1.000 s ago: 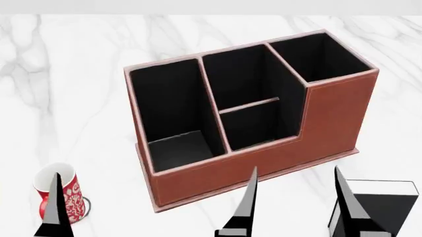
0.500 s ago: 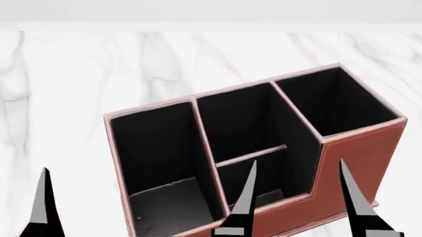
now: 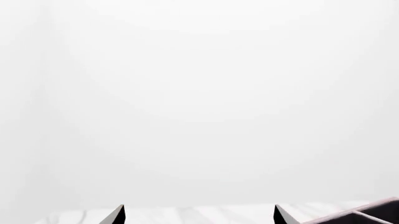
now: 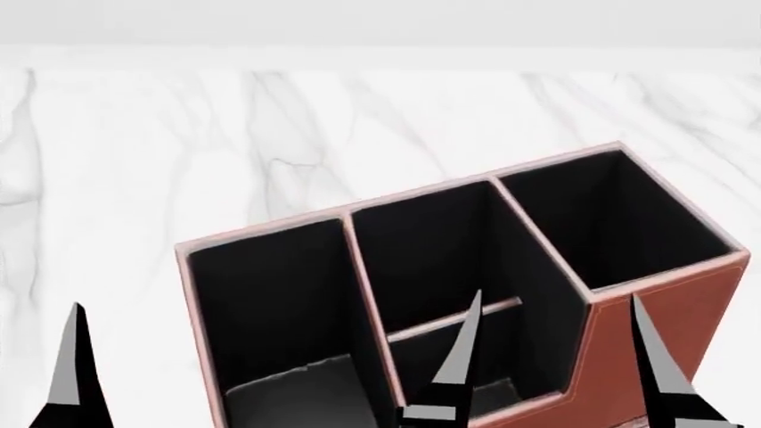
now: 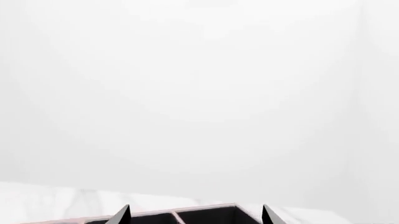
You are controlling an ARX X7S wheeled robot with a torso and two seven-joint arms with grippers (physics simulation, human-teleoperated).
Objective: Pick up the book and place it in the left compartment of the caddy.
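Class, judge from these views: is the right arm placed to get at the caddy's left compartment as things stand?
Probably not. The right end effector is open and empty toward the caddy's right side, though the left compartment is open-topped and unobstructed.

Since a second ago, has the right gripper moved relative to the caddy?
Yes. The right gripper has gone forward: its tips stood short of the caddy's front wall, and now overlap its bays.

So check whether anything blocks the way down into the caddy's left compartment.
Nothing visible does: the left compartment of the caddy is open on top and holds nothing that shows. The book is out of view.
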